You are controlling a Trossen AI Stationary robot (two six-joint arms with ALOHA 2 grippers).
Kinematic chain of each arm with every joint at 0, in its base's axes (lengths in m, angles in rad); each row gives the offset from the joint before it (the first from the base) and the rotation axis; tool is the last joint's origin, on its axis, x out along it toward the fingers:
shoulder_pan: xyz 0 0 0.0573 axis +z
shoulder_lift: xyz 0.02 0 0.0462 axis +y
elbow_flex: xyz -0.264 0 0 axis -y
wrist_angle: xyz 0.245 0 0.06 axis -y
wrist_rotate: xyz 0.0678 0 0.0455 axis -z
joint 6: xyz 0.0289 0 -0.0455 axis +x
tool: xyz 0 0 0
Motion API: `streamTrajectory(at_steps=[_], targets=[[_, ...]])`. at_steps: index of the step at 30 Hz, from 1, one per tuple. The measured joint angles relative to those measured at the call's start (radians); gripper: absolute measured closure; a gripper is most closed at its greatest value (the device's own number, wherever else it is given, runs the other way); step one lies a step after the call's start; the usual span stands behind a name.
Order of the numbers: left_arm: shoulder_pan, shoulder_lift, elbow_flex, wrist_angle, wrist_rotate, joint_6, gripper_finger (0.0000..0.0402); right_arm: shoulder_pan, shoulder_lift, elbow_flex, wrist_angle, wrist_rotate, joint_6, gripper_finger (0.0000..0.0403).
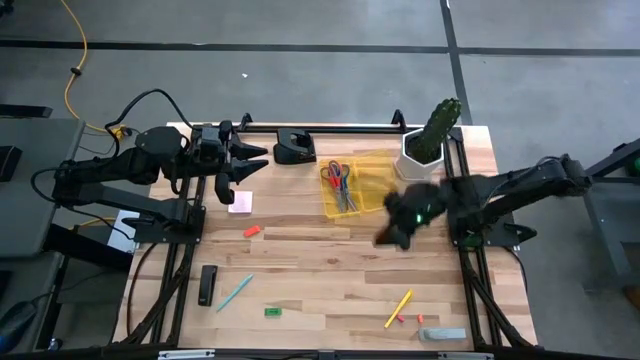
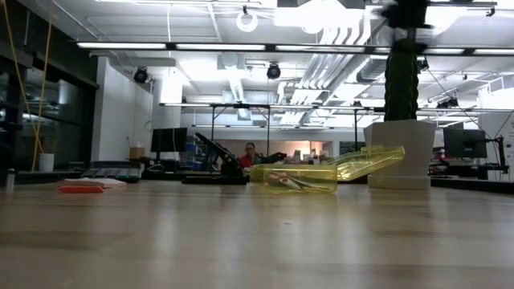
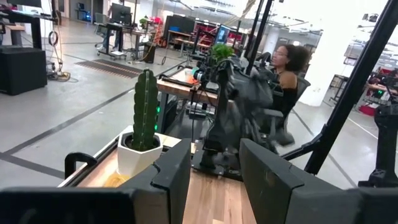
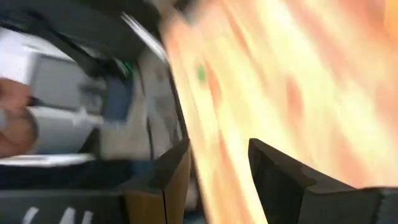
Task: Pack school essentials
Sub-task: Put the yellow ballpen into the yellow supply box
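Note:
A clear yellow case (image 1: 358, 186) (image 2: 321, 172) lies open at the table's far middle. The red-handled and blue-handled scissors (image 1: 340, 180) (image 2: 283, 179) lie inside it. On the wood lie a pale pink pad (image 1: 240, 203), an orange-red piece (image 1: 252, 231), a teal pencil (image 1: 235, 291), a green eraser (image 1: 272, 312), a yellow pencil (image 1: 398, 308) and pink bits (image 1: 401, 319). My right gripper (image 1: 388, 237) (image 4: 217, 180) hovers open and blurred just near of the case. My left gripper (image 1: 248, 162) (image 3: 214, 180) waits open at the far left, above the pad.
A cactus in a white pot (image 1: 428, 145) (image 3: 144, 134) stands right of the case. A black device (image 1: 294, 148) sits at the far edge. A flat black bar (image 1: 207, 285) lies near left, a grey item (image 1: 441, 334) near right. A person (image 3: 289, 65) sits beyond the table.

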Motion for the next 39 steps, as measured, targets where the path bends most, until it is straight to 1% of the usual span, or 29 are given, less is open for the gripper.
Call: streamTrajectory(at_steps=[2, 5, 9, 13, 16, 18, 21, 24, 29, 33, 39], targets=[[0.0, 0.0, 0.0, 0.0, 0.0, 0.0, 0.0276, 0.087, 0.023, -0.001, -0.111, -0.002, 0.195, 0.0247], [0.0, 0.0, 0.0, 0.0, 0.0, 0.0, 0.0276, 0.22, 0.067, -0.001, -0.215, 0.016, 0.491, 0.0247], [0.0, 0.0, 0.0, 0.0, -0.001, 0.0, 0.0276, 0.37, 0.145, -0.001, -0.239, 0.022, 0.851, 0.0247], [0.0, 0.0, 0.0, 0.0, -0.001, 0.0, 0.0276, 0.479, 0.235, -0.001, -0.212, 0.025, 1.109, 0.0247], [0.0, 0.0, 0.0, 0.0, -0.001, 0.0, 0.0276, 0.528, 0.303, -0.001, -0.188, 0.032, 1.245, 0.0247], [0.0, 0.0, 0.0, 0.0, -0.001, 0.0, 0.0276, 0.548, 0.349, -0.001, -0.168, 0.057, 1.323, 0.0247], [0.0, 0.0, 0.0, 0.0, -0.001, 0.03, 0.0276, 0.561, 0.411, -0.001, -0.142, 0.096, 1.395, 0.0247], [0.0, 0.0, 0.0, 0.0, -0.002, 0.06, 0.0276, 0.551, 0.468, -0.002, -0.063, 0.095, 1.4, 0.0247], [0.0, 0.0, 0.0, 0.001, -0.003, 0.061, 0.0276, 0.536, 0.554, -0.001, 0.084, 0.087, 1.394, 0.0247], [0.0, 0.0, 0.0, 0.001, -0.003, 0.061, 0.0276, 0.535, 0.595, -0.002, 0.076, 0.042, 1.399, 0.0247], [0.0, 0.0, 0.0, 0.001, -0.003, 0.061, 0.0276, 0.527, 0.601, -0.002, 0.053, 0.046, 1.403, 0.0247]])
